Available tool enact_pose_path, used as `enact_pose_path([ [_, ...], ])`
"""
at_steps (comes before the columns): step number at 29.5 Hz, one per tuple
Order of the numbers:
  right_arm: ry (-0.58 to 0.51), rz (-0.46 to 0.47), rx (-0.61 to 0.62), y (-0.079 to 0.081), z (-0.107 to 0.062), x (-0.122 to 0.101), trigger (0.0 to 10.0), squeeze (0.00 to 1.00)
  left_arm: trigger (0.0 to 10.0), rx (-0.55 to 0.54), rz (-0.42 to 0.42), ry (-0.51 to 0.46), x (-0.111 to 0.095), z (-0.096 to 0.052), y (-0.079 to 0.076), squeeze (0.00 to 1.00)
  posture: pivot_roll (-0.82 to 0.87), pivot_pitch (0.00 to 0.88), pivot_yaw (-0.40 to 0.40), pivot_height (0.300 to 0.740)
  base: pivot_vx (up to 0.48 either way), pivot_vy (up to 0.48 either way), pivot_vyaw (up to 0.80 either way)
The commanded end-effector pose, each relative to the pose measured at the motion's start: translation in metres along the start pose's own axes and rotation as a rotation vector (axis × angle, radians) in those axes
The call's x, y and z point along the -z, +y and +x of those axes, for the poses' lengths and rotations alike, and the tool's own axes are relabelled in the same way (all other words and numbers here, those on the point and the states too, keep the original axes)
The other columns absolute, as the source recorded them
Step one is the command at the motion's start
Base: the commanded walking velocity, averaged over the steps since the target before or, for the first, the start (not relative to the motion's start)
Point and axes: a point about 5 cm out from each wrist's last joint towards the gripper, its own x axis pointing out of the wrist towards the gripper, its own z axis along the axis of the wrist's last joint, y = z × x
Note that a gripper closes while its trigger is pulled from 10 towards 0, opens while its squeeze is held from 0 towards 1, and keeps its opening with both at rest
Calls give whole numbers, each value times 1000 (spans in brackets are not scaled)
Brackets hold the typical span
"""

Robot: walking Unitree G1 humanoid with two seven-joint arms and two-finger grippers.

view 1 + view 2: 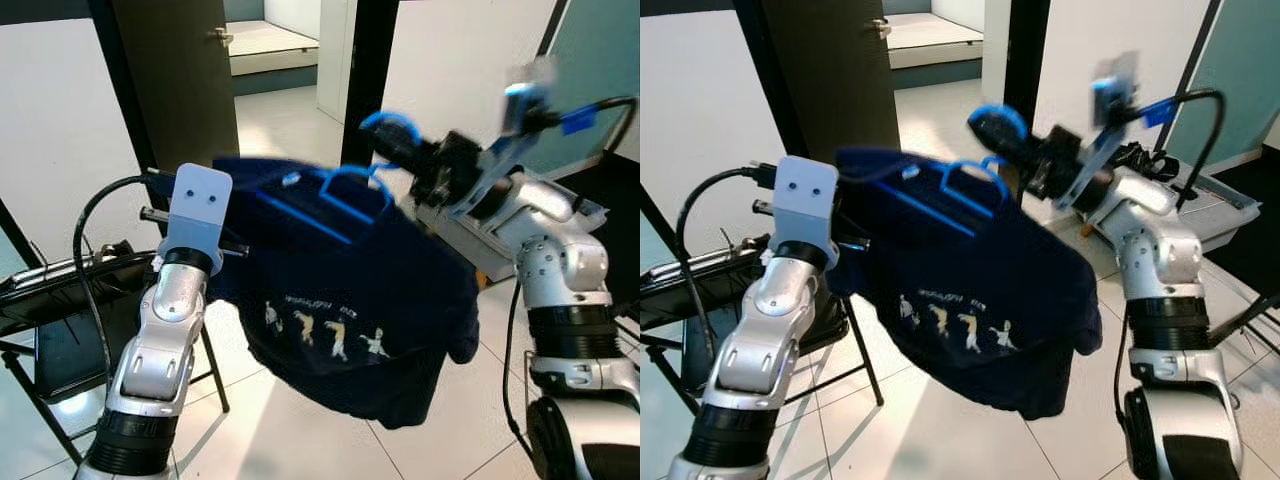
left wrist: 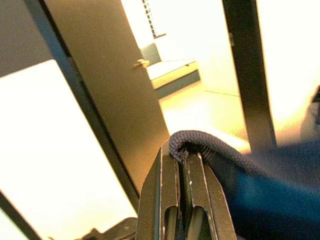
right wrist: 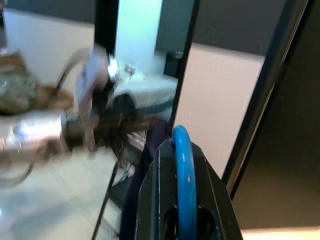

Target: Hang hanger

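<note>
The right gripper point(image 3: 182, 200) is clenched on the blue hanger's point(image 1: 335, 205) hook, so the hanger runs from it toward the left gripper point(image 2: 182, 165), which pinches the shirt's point(image 1: 350, 320) edge. No rail is visible; the right arm must lead.

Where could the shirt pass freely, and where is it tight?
Free: bare floor below the shirt, and toward the doorway. Crowded: the chair by the left arm, the bin behind the right.
</note>
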Motion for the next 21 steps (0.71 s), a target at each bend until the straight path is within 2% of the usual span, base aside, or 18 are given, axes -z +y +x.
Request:
enact_pose_path([
  [1, 64, -36, -62, 10, 8, 6, 0, 0, 0, -7, 33, -28, -7, 2, 5, 0, 105, 0, -18, 740, 0, 0, 0],
  [2, 146, -42, -130, 23, 13, 21, 0, 0, 0, -2, 46, -30, -8, 3, 7, 0, 105, 0, -18, 740, 0, 0, 0],
  [4, 146, -42, -130, 23, 13, 21, 0, 0, 0, -2, 46, -30, -8, 3, 7, 0, 105, 0, -18, 740, 0, 0, 0],
  [6, 215, -47, -165, 37, 26, 42, 0, 0, 0, 29, 45, -27, -8, 4, 1, 0, 99, 0, -14, 740, 0, 0, 0],
  [8, 215, -47, -165, 37, 26, 42, 0, 0, 0, 29, 45, -27, -8, 4, 1, 0, 99, 0, -14, 740, 0, 0, 0],
  [9, 227, -54, -155, 39, 32, 46, 0, 0, 0, 44, 37, -26, -8, 4, -4, 0, 96, 0, -10, 740, 0, 0, 0],
  [13, 262, -78, -103, 37, 38, 54, 0, 0, 0, 70, 21, -26, -10, 4, -12, 0, 96, 0, -8, 740, 0, 0, 0],
  [18, 174, -61, -16, 28, 38, 43, 0, 0, 0, 90, 34, -23, -9, 5, -13, 0, 96, 0, -6, 740, 0, 0, 0],
  [20, 117, -59, 88, 13, 35, 31, 0, 0, 0, 108, 48, -17, -8, 4, -14, 0, 92, 0, -1, 740, 0, 0, 0],
  [21, 117, -59, 88, 13, 35, 31, 0, 0, 0, 108, 48, -17, -8, 4, -14, 0, 92, 0, -1, 740, 0, 0, 0],
])
